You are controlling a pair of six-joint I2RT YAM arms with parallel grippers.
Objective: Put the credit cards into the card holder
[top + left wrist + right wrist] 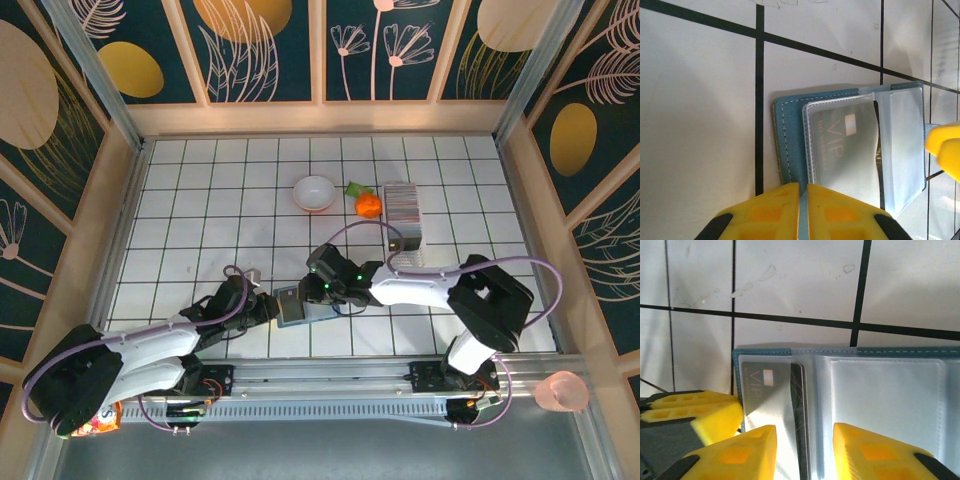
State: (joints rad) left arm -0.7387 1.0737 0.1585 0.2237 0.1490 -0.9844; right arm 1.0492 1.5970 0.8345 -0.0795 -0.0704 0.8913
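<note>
The card holder (292, 305) lies open at lower centre of the top view, its long axis running across between the 2 arms. The left gripper (803, 192) has its fingers drawn narrow on the holder's teal edge, pinning it. The right gripper (804, 440) stands parted above the pocket where 1 VIP card (845, 150) sits. The other credit cards (403, 212) are stacked at upper right, nearer the right arm.

White tabletop (200, 190) crossed by black grid lines, bright light glaring off it up close. Dark teal wall panels (270, 60) on 3 sides, gold discs and cream leaf outlines, with a pale wooden frame (320, 115) between them. Metal rail (330, 375) along the near edge.
</note>
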